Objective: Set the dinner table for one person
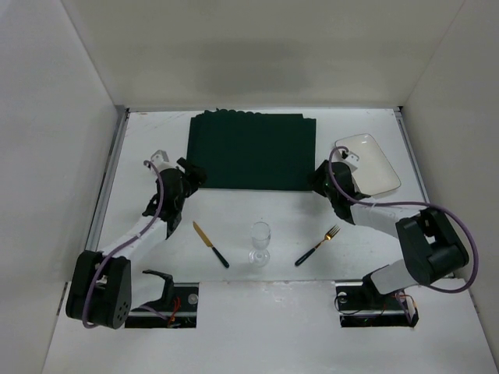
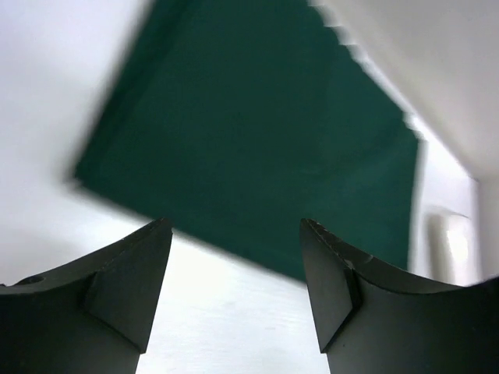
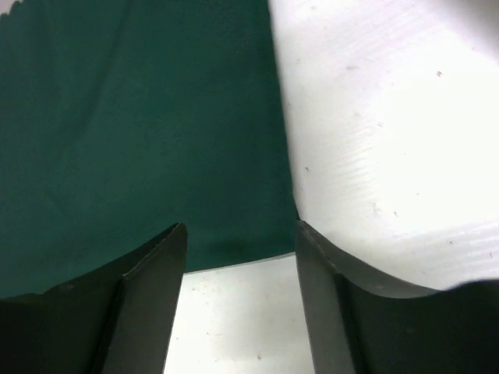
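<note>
left wrist: mat [image 2: 257,132], dinner table [image 2: 234,312] blurred | right wrist: mat cut off

On the dinner table [image 1: 257,214], mat [image 1: 249,152] lies behind knife [image 1: 210,245], glass [image 1: 260,243], fork [image 1: 318,245]; plate [image 1: 373,165] right of mat.

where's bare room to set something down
Bare: the green mat top, and the white table strip between mat and the knife, glass, fork row. Crowded: that row, the mat's near corners by left arm and right arm.
</note>
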Robot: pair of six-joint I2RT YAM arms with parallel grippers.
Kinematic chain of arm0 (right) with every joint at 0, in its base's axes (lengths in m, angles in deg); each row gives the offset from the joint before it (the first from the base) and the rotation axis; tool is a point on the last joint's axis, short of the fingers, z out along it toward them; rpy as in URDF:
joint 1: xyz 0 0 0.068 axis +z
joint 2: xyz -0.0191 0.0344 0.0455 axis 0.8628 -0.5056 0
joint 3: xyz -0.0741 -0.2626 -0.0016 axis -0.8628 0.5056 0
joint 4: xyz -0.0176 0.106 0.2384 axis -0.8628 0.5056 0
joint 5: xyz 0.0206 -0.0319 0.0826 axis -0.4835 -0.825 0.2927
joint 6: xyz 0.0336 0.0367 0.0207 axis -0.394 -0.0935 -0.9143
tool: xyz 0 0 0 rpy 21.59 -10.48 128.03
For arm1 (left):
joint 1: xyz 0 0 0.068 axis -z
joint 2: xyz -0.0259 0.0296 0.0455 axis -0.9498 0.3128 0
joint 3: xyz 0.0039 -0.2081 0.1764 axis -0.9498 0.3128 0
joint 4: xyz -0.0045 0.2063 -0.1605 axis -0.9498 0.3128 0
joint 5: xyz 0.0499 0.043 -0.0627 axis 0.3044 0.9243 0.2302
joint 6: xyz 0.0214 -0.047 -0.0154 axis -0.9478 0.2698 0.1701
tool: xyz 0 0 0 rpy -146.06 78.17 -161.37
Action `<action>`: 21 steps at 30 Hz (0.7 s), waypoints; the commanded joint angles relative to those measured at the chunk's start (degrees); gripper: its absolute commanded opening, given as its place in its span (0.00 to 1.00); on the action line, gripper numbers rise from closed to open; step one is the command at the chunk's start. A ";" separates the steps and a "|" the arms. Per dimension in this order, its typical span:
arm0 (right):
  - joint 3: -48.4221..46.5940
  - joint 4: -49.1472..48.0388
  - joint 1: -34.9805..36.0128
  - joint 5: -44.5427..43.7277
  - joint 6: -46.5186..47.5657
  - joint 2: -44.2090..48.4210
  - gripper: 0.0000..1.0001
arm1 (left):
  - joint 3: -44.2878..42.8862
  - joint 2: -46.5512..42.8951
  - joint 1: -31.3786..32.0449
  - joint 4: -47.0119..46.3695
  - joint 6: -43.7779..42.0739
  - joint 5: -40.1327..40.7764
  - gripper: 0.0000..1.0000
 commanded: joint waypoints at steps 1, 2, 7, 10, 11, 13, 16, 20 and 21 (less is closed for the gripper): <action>-2.75 1.23 -0.22 -1.35 -0.46 -0.65 0.47 | 3.02 0.97 -3.15 4.57 4.31 3.31 0.64; -2.84 1.58 -0.22 -0.92 -0.55 -1.00 0.26 | 3.19 2.02 -3.94 4.57 4.49 2.61 0.64; -3.02 3.69 -0.22 -0.03 -1.60 -1.62 0.14 | 3.72 7.12 -5.53 1.07 4.67 1.19 0.59; -1.17 3.43 -0.22 -2.40 -3.01 -0.65 0.48 | 4.34 9.32 -6.32 -1.92 5.81 1.55 0.59; -0.99 3.43 -0.22 -3.01 -3.10 -0.74 0.54 | 4.69 10.02 -6.32 -2.89 6.77 1.81 0.59; -1.17 3.78 0.13 -3.20 -3.27 -1.61 0.54 | 5.30 11.34 -6.15 -4.99 8.79 2.51 0.59; -1.34 3.78 0.13 -2.15 -5.03 -2.93 0.54 | 5.66 13.89 -6.23 -7.72 11.43 3.22 0.59; -2.22 3.08 0.13 0.32 -5.91 -5.57 0.55 | 5.39 16.35 -6.41 -10.27 12.23 3.92 0.59; -2.40 3.08 0.13 0.41 -6.00 -5.66 0.55 | 5.31 17.23 -6.41 -10.98 12.49 4.62 0.58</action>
